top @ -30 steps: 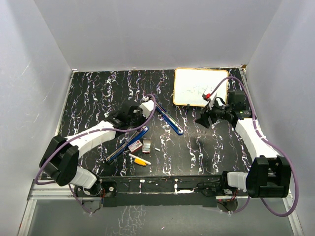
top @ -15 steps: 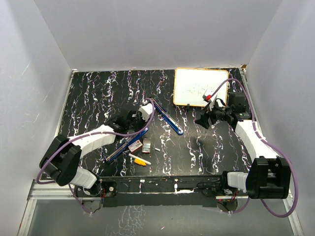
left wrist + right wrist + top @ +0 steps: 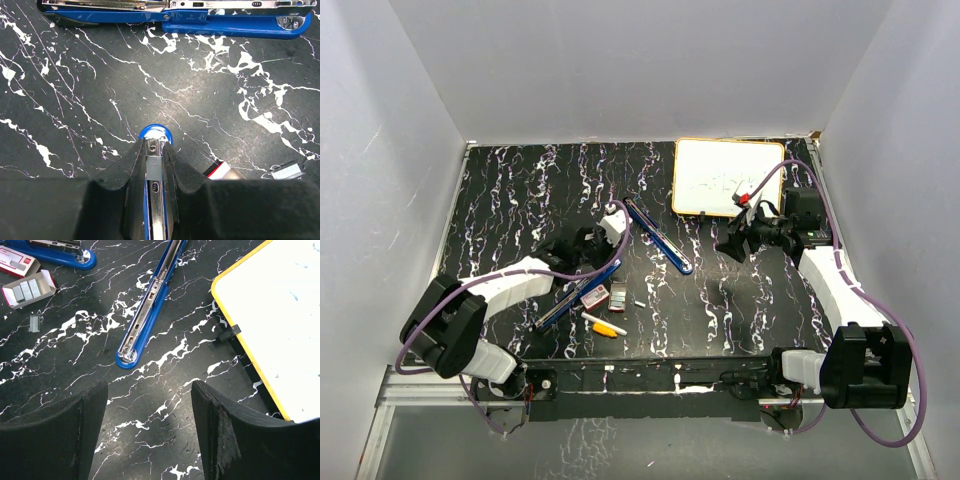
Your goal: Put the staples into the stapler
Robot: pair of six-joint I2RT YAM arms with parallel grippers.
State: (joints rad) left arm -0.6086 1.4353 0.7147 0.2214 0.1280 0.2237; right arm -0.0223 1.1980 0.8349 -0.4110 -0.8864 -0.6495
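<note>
Left claw point(image 3: 155, 146) has barely moved since 1 s ago; right claw point(image 3: 148, 390) barely shifted. Left claw clamped on a small strip of staples above the blue stapler point(image 3: 156, 132). Right claw apart, holding nothing, above the black table point(image 3: 165, 405). Staples point(image 3: 26, 290) sit in their open box, just beside that stapler; 1 loose strip point(image 3: 34, 322) near the box. Second blue stapler part point(image 3: 150, 300) lies apart

I count two blue staplers point(image 3: 660, 237) point(image 3: 560, 310), one staple box point(image 3: 601, 295), one loose strip point(image 3: 638, 303), one marker point(image 3: 605, 325), one whiteboard point(image 3: 725, 178).
</note>
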